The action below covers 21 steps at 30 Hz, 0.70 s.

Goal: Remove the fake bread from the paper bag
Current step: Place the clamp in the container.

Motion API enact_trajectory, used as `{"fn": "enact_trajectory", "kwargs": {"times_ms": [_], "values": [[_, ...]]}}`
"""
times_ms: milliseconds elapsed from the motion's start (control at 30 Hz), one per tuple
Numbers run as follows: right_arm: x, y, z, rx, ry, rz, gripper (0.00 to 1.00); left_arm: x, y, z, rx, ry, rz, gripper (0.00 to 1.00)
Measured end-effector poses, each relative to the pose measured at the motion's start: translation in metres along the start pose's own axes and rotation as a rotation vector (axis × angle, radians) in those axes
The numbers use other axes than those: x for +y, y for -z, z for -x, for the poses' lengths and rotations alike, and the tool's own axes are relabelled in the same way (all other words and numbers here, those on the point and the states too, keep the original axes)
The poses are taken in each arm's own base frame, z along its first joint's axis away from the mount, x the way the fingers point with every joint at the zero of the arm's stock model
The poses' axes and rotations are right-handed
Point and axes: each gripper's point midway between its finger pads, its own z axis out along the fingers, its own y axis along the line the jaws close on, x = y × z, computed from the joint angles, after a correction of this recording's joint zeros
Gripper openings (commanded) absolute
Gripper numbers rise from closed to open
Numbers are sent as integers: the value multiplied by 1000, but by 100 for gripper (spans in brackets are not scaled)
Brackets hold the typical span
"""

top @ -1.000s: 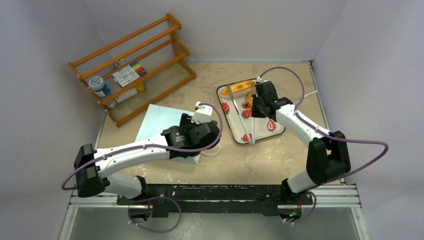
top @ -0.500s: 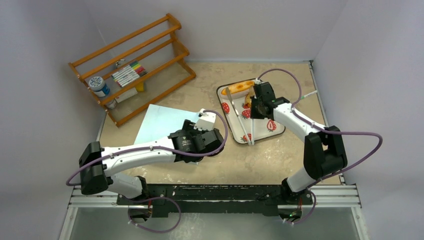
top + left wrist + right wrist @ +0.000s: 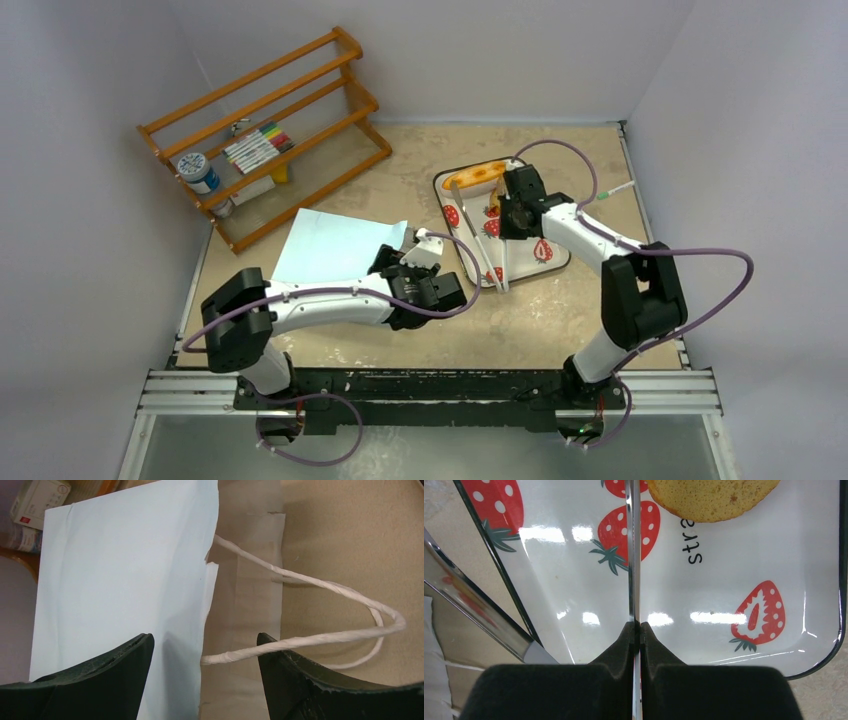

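Bread (image 3: 711, 497), possibly toast, half out of frame beyond tongs (image 3: 633, 555) in right pincer (image 3: 638, 626)

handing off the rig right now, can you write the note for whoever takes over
Left end effector: open, at the mouth of the paper bag, a cord handle crossing between its jaws; nothing gripped.
Right end effector: shut on one arm of the metal tongs, over the strawberry tray.
Bag lies flat on the table.
Done: long loaf and another bread piece are on the tray.
Left: check the bag; its inside is not visible.
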Motion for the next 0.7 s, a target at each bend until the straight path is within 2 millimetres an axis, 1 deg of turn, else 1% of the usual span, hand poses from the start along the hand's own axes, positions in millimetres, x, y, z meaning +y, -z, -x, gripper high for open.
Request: {"fn": "enact_trajectory", "kwargs": {"times_ms": [167,267,400,467,533,700], "values": [[-2,-8,-7,29,9,-11,0,5,-5,6,-46,-4,60,59],[-2,-11,-9,40,12,-15,0,7,-6,11,-74,9,81,49],[-3,-14,-12,53,16,-19,6,11,-8,17,-101,25,103,38],[-3,-17,-14,61,18,-22,11,12,-9,18,-106,32,111,34],[-3,-19,-15,67,19,-24,18,14,-13,17,-104,38,121,32],[-1,-21,-12,66,20,-16,35,20,-19,12,-99,46,139,30]]}}
